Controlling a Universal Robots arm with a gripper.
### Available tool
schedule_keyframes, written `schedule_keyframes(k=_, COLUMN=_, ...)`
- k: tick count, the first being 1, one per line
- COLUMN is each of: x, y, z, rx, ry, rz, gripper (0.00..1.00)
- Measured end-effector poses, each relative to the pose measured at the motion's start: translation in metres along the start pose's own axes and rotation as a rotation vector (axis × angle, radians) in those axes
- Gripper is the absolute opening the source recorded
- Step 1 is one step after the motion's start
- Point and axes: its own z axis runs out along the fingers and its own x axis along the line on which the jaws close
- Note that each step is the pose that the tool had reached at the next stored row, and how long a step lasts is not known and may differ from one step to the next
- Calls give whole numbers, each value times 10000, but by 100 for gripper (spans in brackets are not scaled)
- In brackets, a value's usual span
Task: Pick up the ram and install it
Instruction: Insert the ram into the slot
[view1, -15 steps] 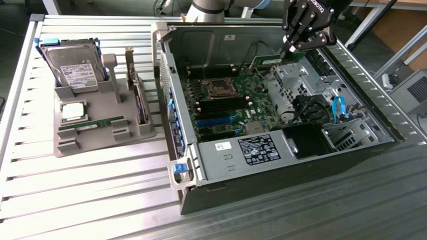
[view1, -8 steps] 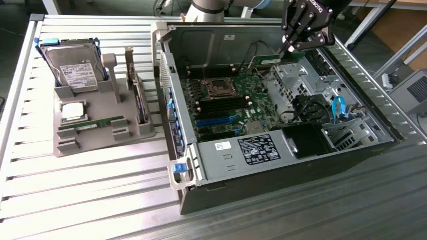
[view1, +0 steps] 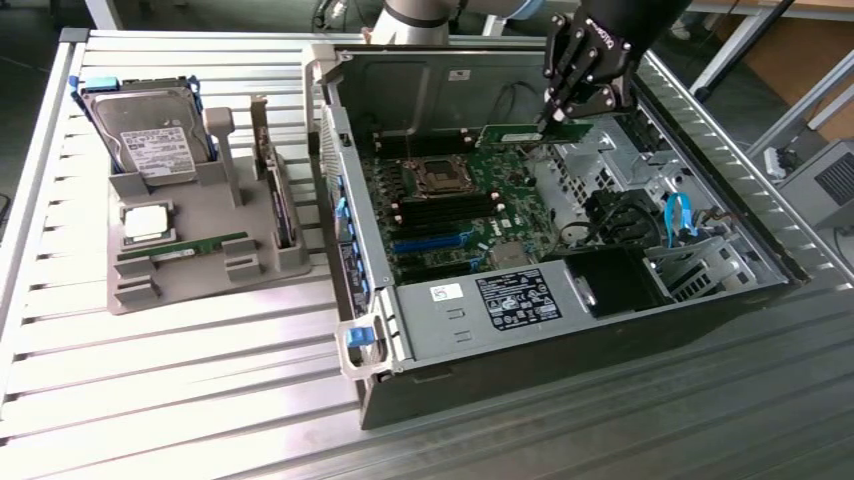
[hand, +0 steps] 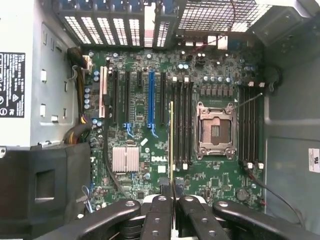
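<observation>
Ram (view1: 518, 133) clamped in gripper (view1: 562, 120) over mobo (view1: 461, 205), long axis level, parallel to DIMM slots (hand: 183, 125). 2 sticks counted: 1 held, 2nd ram (view1: 180, 247) on tray (view1: 200, 292). 1 HDD (view1: 147, 130), 1 CPU (view1: 144, 222).

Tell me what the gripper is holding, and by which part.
The gripper is shut on the ram, pinching it near its middle, over the motherboard.

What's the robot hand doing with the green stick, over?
Gripper shut on the ram. Ram held over the motherboard inside the open case. Nothing seen blocking the memory slots.
</observation>
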Motion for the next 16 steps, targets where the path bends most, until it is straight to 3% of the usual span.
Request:
schedule_keyframes(k=5, x=14, y=182, z=268, rx=13, ry=-14, rz=189, gripper=11)
schedule_keyframes(k=9, x=10, y=191, z=422, rx=8, ry=-17, rz=240, gripper=11)
schedule_keyframes(k=10, x=9, y=233, z=475, rx=-2, ry=-5, rz=89, gripper=11)
schedule_keyframes(k=12, x=0, y=233, z=519, rx=-29, ry=30, rz=-301, gripper=11)
schedule_keyframes(k=16, x=-54, y=232, z=642, rx=-23, ry=16, rz=-157, gripper=11)
